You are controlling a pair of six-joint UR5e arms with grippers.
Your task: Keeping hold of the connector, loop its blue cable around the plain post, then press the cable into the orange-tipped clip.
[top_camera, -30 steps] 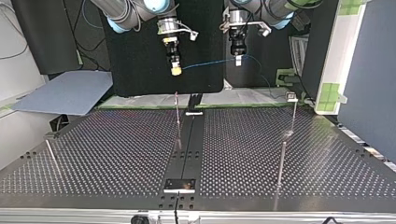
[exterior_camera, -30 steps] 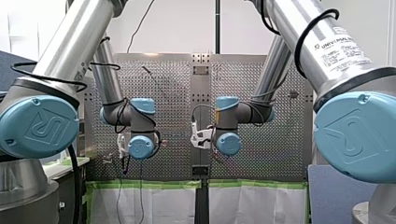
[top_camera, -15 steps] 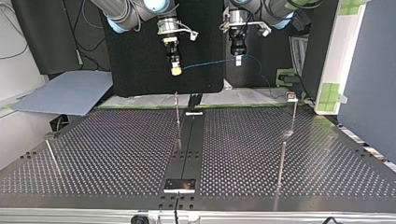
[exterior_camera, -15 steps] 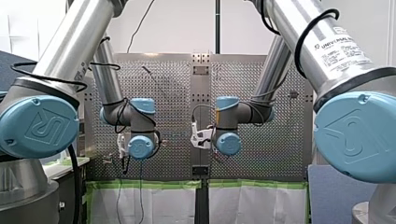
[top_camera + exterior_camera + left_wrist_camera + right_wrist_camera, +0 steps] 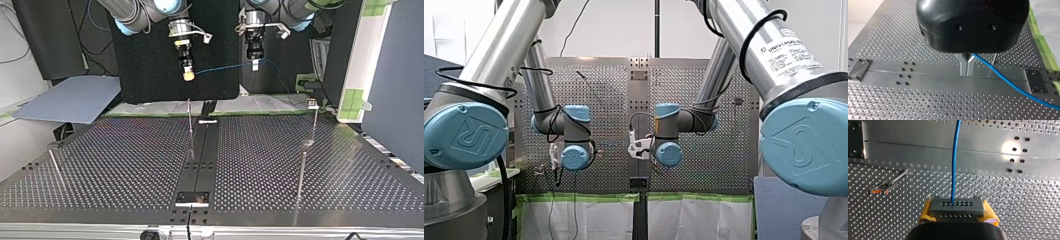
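My right gripper point(image 5: 957, 212) is shut on a grey connector point(image 5: 956, 205), held between its yellow pads. The blue cable point(image 5: 955, 157) leaves the connector and runs straight ahead over the plate. In the top view it spans from my right gripper point(image 5: 188, 75) to my left gripper point(image 5: 255, 64), both high above the table. My left gripper point(image 5: 967, 67) has its metal fingers shut on the cable point(image 5: 1008, 82), which trails off to one side. The orange-tipped clip point(image 5: 885, 187) stands on the plate beside my right gripper. A thin post point(image 5: 995, 57) rises just past my left fingers.
A central rail point(image 5: 200, 160) with end plates divides the perforated table. Thin posts stand by the rail point(image 5: 190, 125), at the top view's right point(image 5: 301, 172) point(image 5: 315, 120) and at its left point(image 5: 55, 165). In the front view the wrists hide both grippers.
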